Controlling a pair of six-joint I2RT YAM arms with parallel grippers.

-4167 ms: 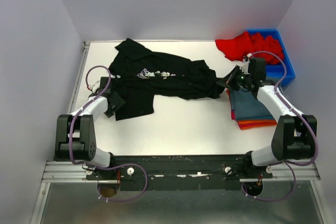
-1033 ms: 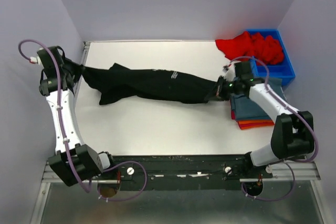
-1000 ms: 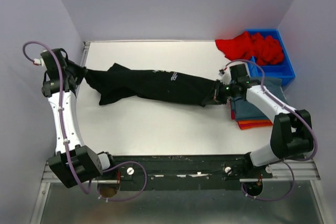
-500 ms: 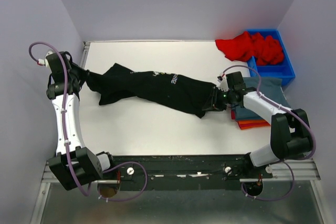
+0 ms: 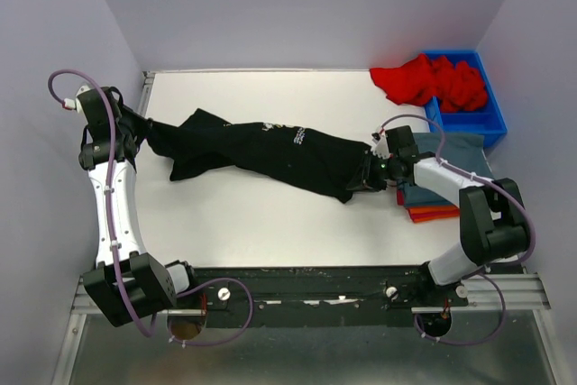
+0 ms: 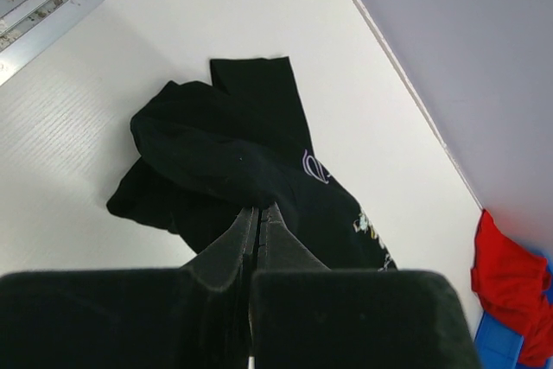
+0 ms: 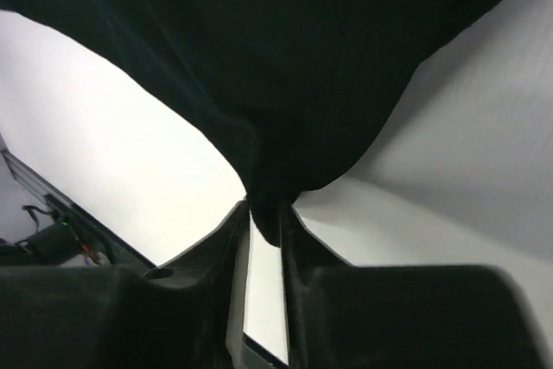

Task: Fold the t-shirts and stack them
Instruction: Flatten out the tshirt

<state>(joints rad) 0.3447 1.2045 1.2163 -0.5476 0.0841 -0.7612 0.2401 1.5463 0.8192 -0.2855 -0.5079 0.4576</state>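
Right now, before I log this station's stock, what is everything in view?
table: 1, white, under everything
black t-shirt: 1, black with small print, stretched across the table
blue bin: 1, blue, far right corner
red t-shirts: number unclear, bright red, heaped over the bin's left edge
folded stack: 1, slate-blue over orange and red, right side, under the right arm
left gripper: 1, black, shut on the black t-shirt's left end
right gripper: 1, black, nearly shut, shirt's right end between its fingers

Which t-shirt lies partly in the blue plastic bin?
The bright red cloth t-shirt, crumpled over the bin; the black t-shirt lies across the table, the others are stacked.
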